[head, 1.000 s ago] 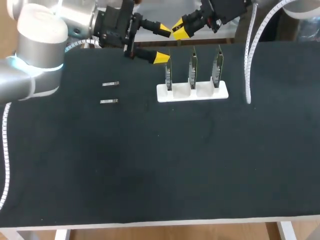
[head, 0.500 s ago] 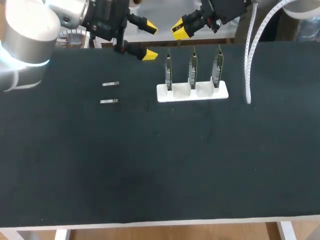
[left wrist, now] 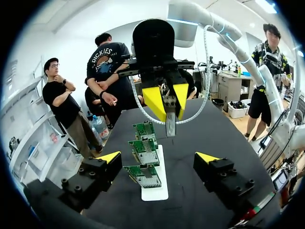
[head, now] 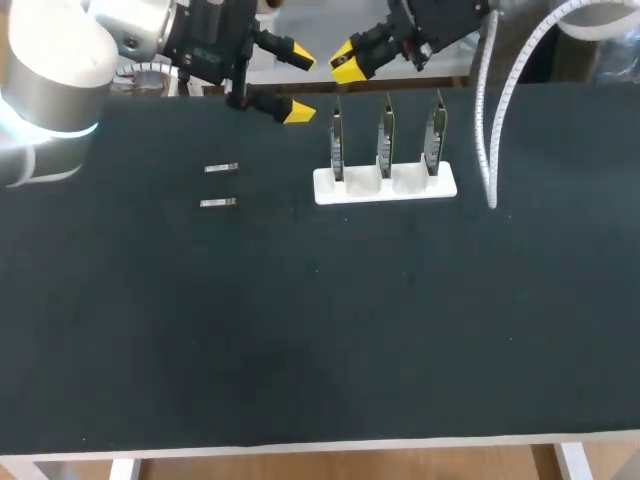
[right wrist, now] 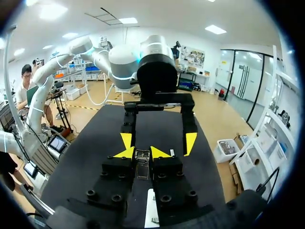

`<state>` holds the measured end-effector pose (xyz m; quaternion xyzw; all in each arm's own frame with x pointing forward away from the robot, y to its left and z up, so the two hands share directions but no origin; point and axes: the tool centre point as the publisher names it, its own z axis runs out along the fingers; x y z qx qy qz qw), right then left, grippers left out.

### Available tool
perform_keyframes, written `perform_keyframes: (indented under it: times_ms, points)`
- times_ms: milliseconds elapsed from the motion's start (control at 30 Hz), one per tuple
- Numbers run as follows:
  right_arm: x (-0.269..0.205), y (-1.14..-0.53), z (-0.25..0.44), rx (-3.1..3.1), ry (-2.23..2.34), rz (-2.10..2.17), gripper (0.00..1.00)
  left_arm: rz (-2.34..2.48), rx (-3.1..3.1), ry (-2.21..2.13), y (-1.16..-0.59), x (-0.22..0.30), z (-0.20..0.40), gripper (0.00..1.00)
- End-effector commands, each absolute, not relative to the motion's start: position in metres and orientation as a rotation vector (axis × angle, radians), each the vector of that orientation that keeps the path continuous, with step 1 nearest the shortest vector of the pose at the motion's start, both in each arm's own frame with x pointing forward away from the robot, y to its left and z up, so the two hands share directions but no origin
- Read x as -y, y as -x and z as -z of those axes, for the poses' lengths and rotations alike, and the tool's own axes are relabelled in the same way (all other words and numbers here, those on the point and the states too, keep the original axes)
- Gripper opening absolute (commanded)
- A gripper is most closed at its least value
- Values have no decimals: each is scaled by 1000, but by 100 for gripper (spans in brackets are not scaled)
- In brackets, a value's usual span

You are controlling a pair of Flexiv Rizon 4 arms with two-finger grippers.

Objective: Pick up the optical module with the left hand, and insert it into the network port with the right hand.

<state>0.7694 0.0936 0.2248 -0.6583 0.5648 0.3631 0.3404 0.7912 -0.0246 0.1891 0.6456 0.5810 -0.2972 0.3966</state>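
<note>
A small silver optical module (right wrist: 142, 167) sits between the yellow tips of my right gripper (right wrist: 141, 152), which is shut on it. That gripper (head: 350, 62) hangs above the table's far edge, just behind the left end of the white holder (head: 385, 187) with three upright green port boards (head: 385, 135). From the left wrist view the module (left wrist: 170, 126) points down out of the right gripper (left wrist: 167, 98), above the row of boards (left wrist: 143, 152). My left gripper (head: 298, 84) is open and empty, a short way left of the right one; its fingers (left wrist: 158, 157) straddle the view of the holder.
Two spare silver modules (head: 220, 168) (head: 217, 203) lie on the black mat left of the holder. A white ribbed cable (head: 488, 130) hangs from my right arm over the mat beside the holder's right end.
My left gripper, open throughout, has drawn back to the left, away from the right gripper. The right gripper has shifted slightly left with the module in it.
</note>
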Motion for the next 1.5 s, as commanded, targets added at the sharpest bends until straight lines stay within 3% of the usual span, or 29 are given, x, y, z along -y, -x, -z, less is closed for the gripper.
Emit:
perform_keyframes:
  times_ms: [33, 1500]
  points:
    - [-99, -787, -216, -1467, 1747, -1019, 0, 752, -1473, -1640, -792, 25, -190, 100]
    - [-80, -777, -193, -1537, 1692, -1068, 0, 752, -1473, -1640, -792, 25, -190, 100]
